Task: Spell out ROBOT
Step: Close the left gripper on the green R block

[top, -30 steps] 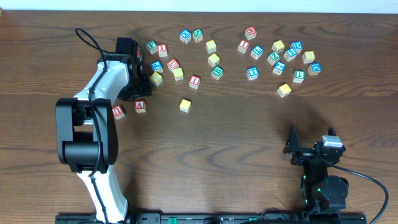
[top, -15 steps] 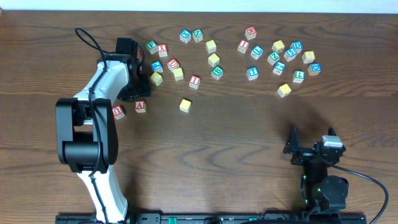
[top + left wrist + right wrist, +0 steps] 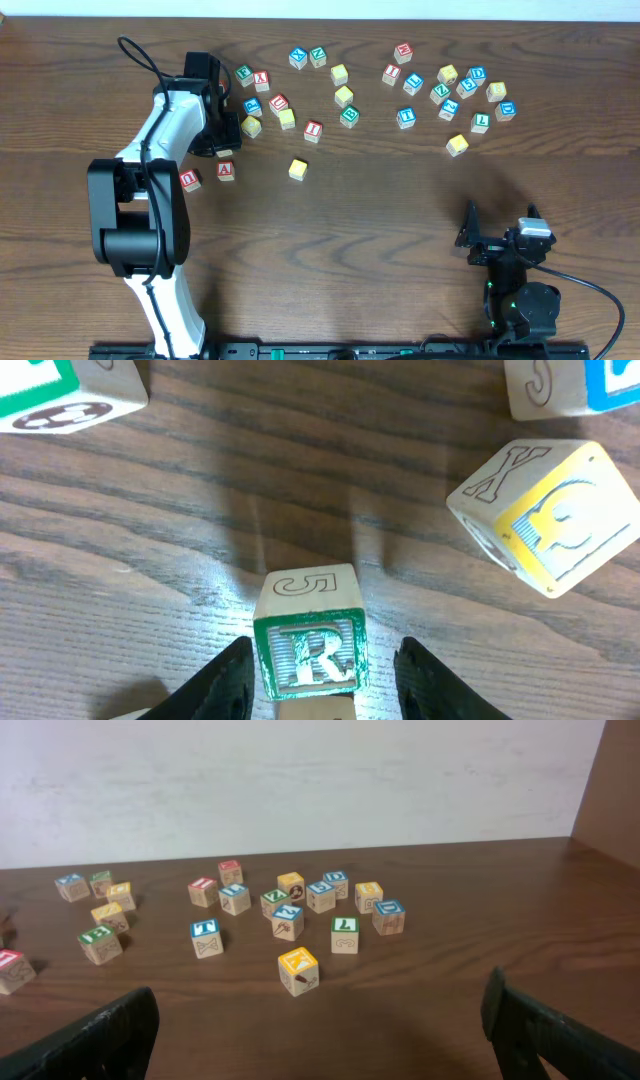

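A green R block (image 3: 310, 650) sits on the table between my left gripper's (image 3: 320, 675) fingers. The left finger is against it and a small gap shows at the right finger, so the gripper is open around it. In the overhead view the left gripper (image 3: 225, 140) is at the left end of the block scatter and hides the R block. Many letter blocks lie across the far half of the table, among them a red A block (image 3: 226, 170) and a yellow block (image 3: 298, 168). My right gripper (image 3: 320, 1050) is open and empty near the front right (image 3: 490, 245).
A yellow block with an X side (image 3: 540, 515) lies just right of the left gripper, also seen in the overhead view (image 3: 251, 126). A green-edged block (image 3: 60, 390) lies at the far left. A yellow block (image 3: 298, 970) is the nearest to the right gripper.
My left gripper has shifted a little toward the far side and up. The right arm has not moved.
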Action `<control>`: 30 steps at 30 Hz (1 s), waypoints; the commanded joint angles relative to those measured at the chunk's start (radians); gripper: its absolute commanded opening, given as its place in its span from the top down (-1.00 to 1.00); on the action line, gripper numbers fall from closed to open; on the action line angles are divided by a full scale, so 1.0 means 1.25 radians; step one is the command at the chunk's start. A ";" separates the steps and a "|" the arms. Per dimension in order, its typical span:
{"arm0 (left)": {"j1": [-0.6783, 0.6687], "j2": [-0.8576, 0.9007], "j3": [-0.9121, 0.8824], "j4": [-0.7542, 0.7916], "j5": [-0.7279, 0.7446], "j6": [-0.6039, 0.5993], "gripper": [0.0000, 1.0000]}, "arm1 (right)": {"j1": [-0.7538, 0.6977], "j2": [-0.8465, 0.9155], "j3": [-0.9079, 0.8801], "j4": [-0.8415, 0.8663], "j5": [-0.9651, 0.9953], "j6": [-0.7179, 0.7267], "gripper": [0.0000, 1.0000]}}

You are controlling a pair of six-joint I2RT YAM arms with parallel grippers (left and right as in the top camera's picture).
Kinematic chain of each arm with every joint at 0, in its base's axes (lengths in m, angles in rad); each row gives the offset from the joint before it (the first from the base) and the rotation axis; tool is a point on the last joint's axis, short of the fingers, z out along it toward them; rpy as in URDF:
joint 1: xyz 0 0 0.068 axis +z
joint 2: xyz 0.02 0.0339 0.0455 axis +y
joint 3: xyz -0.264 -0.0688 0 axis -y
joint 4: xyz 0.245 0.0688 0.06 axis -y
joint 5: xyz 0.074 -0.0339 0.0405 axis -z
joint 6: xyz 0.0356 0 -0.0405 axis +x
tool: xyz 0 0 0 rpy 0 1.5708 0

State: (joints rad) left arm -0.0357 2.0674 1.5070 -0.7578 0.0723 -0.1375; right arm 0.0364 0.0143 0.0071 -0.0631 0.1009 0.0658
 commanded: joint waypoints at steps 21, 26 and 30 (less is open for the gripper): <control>0.002 -0.004 0.021 -0.033 -0.010 -0.005 0.10 | -0.008 -0.006 -0.002 -0.003 -0.002 -0.009 -0.98; 0.002 -0.004 0.021 -0.020 -0.010 -0.005 0.10 | -0.008 -0.006 -0.002 -0.003 -0.002 -0.009 -0.99; 0.002 -0.004 0.021 -0.011 -0.010 -0.005 0.10 | -0.008 -0.006 -0.002 -0.003 -0.002 -0.009 -0.99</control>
State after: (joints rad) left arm -0.0357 2.0674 1.5070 -0.7750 0.0723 -0.1375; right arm 0.0364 0.0143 0.0071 -0.0631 0.1009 0.0658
